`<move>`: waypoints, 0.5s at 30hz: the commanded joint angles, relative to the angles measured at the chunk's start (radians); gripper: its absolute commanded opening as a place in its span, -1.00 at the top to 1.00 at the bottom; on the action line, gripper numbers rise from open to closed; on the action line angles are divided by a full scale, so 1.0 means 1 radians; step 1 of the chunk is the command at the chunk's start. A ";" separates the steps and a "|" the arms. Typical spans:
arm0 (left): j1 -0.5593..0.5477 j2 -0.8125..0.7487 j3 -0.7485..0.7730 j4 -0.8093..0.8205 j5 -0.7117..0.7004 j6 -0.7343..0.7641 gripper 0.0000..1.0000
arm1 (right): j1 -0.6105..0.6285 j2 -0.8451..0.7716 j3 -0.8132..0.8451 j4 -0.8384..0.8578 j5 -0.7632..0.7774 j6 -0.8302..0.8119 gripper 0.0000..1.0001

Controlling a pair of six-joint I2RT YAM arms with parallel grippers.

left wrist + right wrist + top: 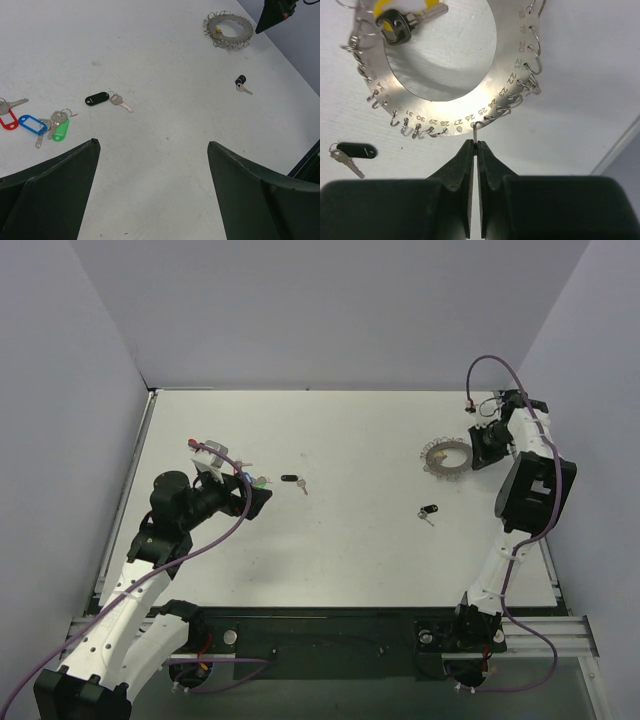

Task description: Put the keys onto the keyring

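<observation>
Keyring (440, 114) top cut off by frame edge; red-tagged key (14, 104) clipped at left edge.

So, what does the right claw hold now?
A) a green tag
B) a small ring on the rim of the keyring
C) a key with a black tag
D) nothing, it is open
B: in the right wrist view the right claw is shut on a small ring at the rim of the keyring, near the number 26; the black key lies apart from it.
</observation>
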 commanded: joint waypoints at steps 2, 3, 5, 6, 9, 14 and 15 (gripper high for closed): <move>0.009 -0.002 0.044 0.023 0.013 0.012 -1.00 | 0.026 -0.191 -0.002 0.013 0.024 0.029 1.00; 0.009 -0.003 0.045 0.023 0.013 0.012 -1.00 | 0.038 -0.205 0.002 0.013 0.031 0.031 1.00; 0.009 -0.005 0.045 0.023 0.010 0.013 -1.00 | 0.053 -0.233 0.019 0.007 0.048 0.035 1.00; 0.009 -0.006 0.044 0.023 0.010 0.012 -1.00 | 0.068 -0.248 0.038 0.001 0.051 0.032 1.00; 0.012 -0.009 0.044 0.023 0.008 0.010 -1.00 | 0.099 -0.293 0.070 -0.024 0.070 0.026 1.00; 0.013 -0.012 0.042 0.023 0.008 0.009 -1.00 | 0.170 -0.376 0.087 -0.036 0.076 0.025 1.00; 0.013 -0.014 0.042 0.023 0.008 0.010 -1.00 | 0.176 -0.400 0.087 -0.038 0.073 0.026 1.00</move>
